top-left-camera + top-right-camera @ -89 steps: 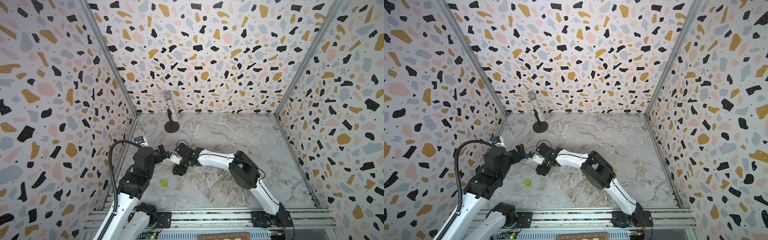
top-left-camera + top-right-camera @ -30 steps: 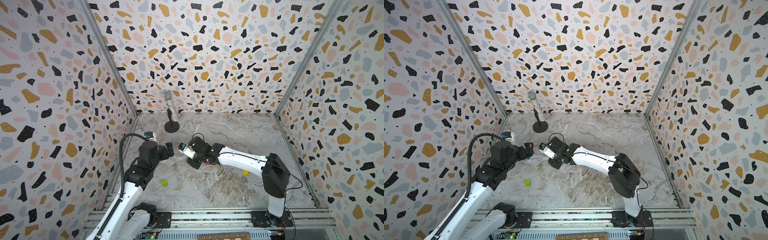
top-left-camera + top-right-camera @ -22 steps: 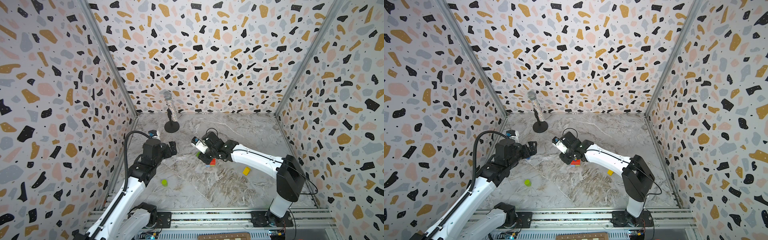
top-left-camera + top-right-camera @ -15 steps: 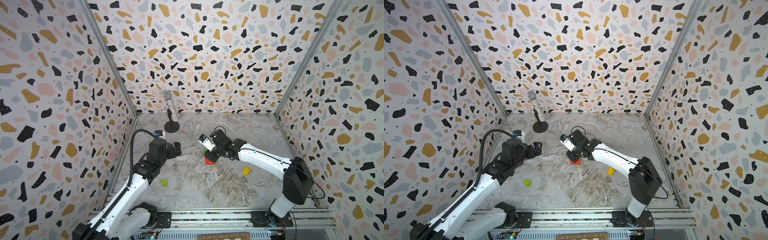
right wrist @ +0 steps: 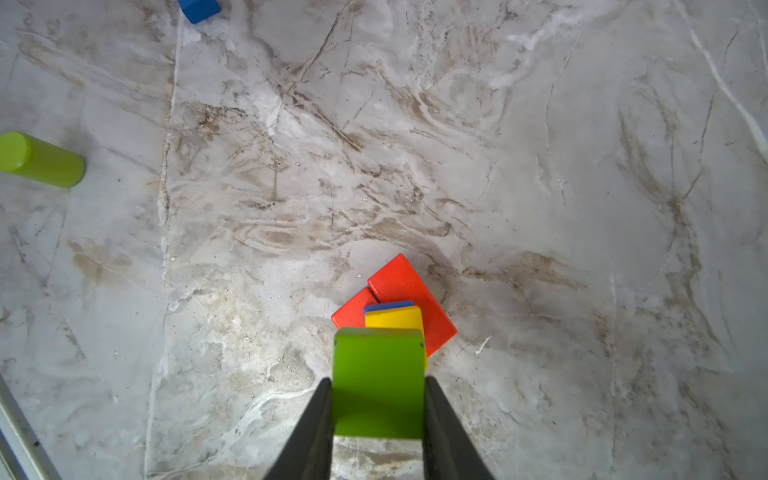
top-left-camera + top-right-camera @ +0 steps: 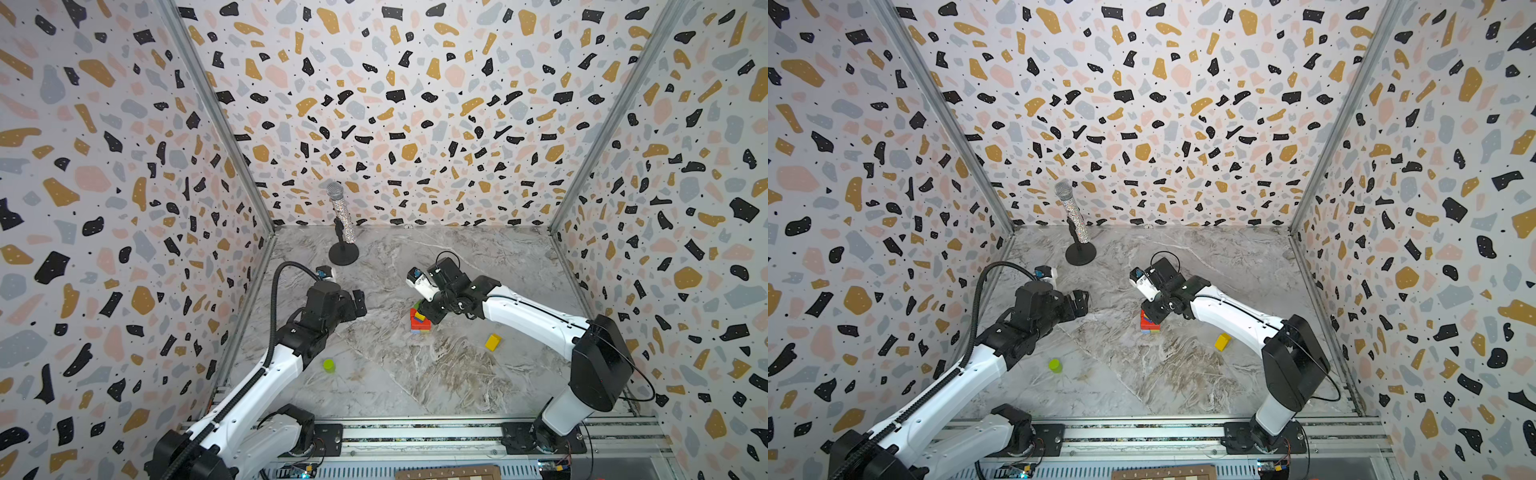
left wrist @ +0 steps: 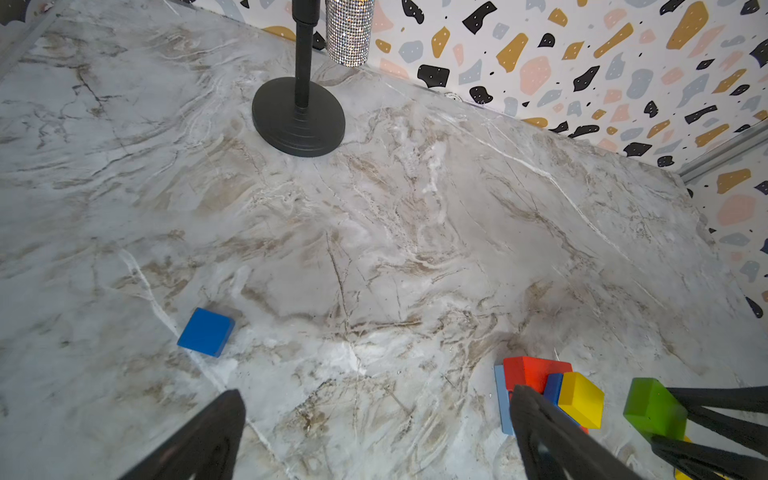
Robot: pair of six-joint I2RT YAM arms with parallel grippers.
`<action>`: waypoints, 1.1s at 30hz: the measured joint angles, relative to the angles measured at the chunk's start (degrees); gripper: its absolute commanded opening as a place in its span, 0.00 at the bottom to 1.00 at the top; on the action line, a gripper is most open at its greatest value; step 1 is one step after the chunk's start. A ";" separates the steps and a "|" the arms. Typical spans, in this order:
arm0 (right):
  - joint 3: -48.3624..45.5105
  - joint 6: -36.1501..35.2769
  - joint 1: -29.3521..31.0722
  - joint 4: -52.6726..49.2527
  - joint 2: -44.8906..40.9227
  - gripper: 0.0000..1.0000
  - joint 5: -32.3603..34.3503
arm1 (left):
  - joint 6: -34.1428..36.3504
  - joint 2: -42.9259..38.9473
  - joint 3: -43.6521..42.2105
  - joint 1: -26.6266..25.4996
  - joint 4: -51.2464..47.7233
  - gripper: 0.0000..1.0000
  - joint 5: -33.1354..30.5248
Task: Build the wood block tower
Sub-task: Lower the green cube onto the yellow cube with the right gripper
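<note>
- right fingers (image 5: 312, 428) pinch a green block (image 5: 378, 374) by two opposite sides, holding it clear of the table (image 6: 415, 386)
- green block hangs just beside the top of the tower (image 6: 419, 324); left wrist view shows a gap between it and the yellow top piece (image 7: 579, 399), so it is not resting on the stack
- tower stands about mid-table: light-blue piece at the bottom, two red slabs skewed against each other, a thin blue piece, the yellow piece on top
- left fingers (image 7: 216, 432) are spread wide with nothing between them; they hover over the table on the left side of the tower, apart from it
- blue block (image 7: 205, 331) lies flat on the table on the left arm's side, well apart from the tower
- yellow block (image 6: 493, 342) lies loose on the table between the tower and the right edge, beside the right arm
- green cylinder (image 6: 328, 365) sits alone toward the front-left corner, near the left arm
- glitter microphone (image 6: 343, 212) on a black stand (image 6: 343, 254) is by the back edge, toward the back-left corner, well apart from the blocks
</note>
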 measured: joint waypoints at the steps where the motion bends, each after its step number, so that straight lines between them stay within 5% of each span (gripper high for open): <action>1: 0.00 -0.07 0.00 -0.13 0.11 0.29 -0.02 | 0.00 0.00 0.00 0.00 0.00 1.00 0.00; 33: 0.20 -0.11 -0.66 -1.64 4.17 0.30 -0.04 | 0.02 1.03 0.00 0.00 0.11 1.00 -0.44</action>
